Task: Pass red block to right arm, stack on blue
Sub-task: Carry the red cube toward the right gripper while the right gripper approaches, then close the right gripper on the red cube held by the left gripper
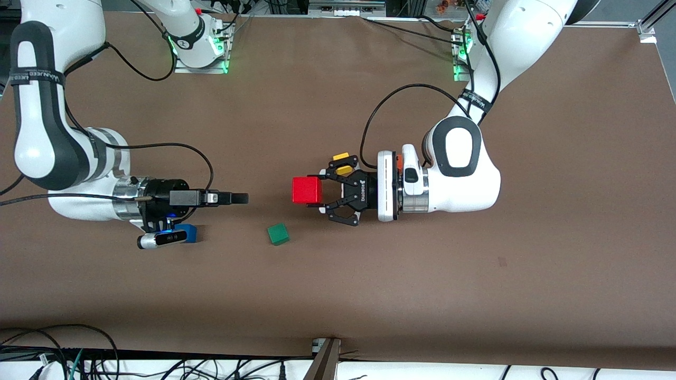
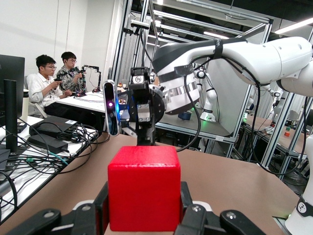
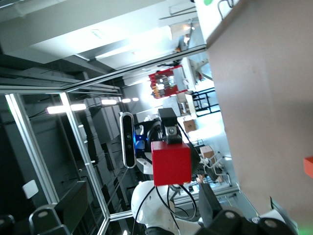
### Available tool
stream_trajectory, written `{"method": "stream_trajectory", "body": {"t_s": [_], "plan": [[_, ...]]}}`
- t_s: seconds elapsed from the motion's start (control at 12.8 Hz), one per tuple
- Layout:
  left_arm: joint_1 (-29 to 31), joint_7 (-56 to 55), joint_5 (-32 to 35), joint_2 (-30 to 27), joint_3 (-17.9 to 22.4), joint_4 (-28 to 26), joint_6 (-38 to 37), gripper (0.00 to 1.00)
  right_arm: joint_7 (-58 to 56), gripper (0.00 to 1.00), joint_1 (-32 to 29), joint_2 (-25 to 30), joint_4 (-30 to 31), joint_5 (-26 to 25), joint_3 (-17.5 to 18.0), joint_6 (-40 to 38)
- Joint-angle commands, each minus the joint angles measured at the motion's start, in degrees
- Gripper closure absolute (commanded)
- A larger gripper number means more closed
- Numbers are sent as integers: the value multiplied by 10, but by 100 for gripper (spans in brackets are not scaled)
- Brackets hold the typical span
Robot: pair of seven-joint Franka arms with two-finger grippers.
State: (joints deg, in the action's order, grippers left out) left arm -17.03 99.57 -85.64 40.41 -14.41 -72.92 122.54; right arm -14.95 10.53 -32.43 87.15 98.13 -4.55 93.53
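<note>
Green cube [image 1: 278, 234]: on the table, nearest the front camera, near the middle.
Blue cube [image 1: 186, 233]: on the table under the right wrist, partly hidden.
Right gripper [image 1: 240, 198]: in the air, horizontal, fingers spread, holding nothing, pointing at the red block.
Red block [image 1: 307, 190]: in the air over mid-table, clamped in the left gripper [image 1: 321, 192].
Yellow cube [image 1: 343, 162]: just beside the left gripper, partly hidden by it.

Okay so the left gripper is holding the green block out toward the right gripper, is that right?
Not quite: the left gripper is holding the red block, as the front view shows. It does point toward the right gripper. The green block lies on the table.
</note>
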Motion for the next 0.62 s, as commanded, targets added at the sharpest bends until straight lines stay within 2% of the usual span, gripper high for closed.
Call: {"method": "stream_trajectory", "body": {"t_s": [0.0, 0.23, 0.55], "plan": [[-5, 24, -22, 12, 2, 20, 7, 100, -53, 0, 12, -14, 5, 46, 2, 5], [-10, 24, -22, 17, 1, 22, 7, 100, -92, 0, 25, -31, 6, 58, 2, 17], [-11, 26, -24, 19, 2, 21, 7, 100, -92, 0, 66, -31, 5, 91, 2, 78]]}}
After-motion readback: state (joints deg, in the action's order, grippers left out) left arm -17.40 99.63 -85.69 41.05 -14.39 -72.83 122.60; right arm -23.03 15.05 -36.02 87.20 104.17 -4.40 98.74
